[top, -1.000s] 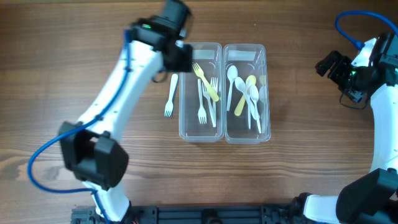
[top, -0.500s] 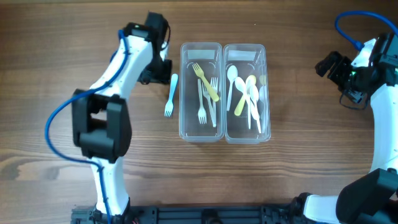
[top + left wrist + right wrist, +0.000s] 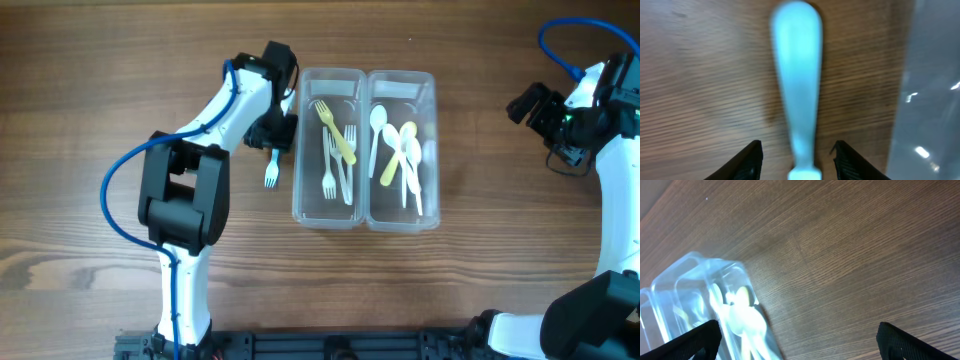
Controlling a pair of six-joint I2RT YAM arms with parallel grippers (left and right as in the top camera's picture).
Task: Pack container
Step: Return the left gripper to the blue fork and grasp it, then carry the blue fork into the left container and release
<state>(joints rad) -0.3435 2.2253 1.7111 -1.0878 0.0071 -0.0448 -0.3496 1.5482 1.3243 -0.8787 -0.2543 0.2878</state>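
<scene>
A light blue fork (image 3: 271,172) lies on the wood table just left of the clear container (image 3: 366,219). My left gripper (image 3: 272,138) hovers over the fork's handle end. In the left wrist view the handle (image 3: 796,85) lies between the open fingers (image 3: 797,159), which do not touch it. The container has two compartments: the left one holds forks, among them a yellow fork (image 3: 333,130), and the right one holds spoons, among them a yellow spoon (image 3: 395,152). My right gripper (image 3: 545,112) is open and empty at the far right; the container (image 3: 670,292) shows at the left of its view.
The container's wall (image 3: 935,100) stands close on the right of the blue fork. Bare wood table (image 3: 480,260) surrounds the container. The blue cable (image 3: 120,190) of the left arm loops over the table on the left.
My left arm swung from over the container's left compartment out to the left, then back down over the blue fork's handle. The container shifted slightly to the right. The right arm has not moved.
</scene>
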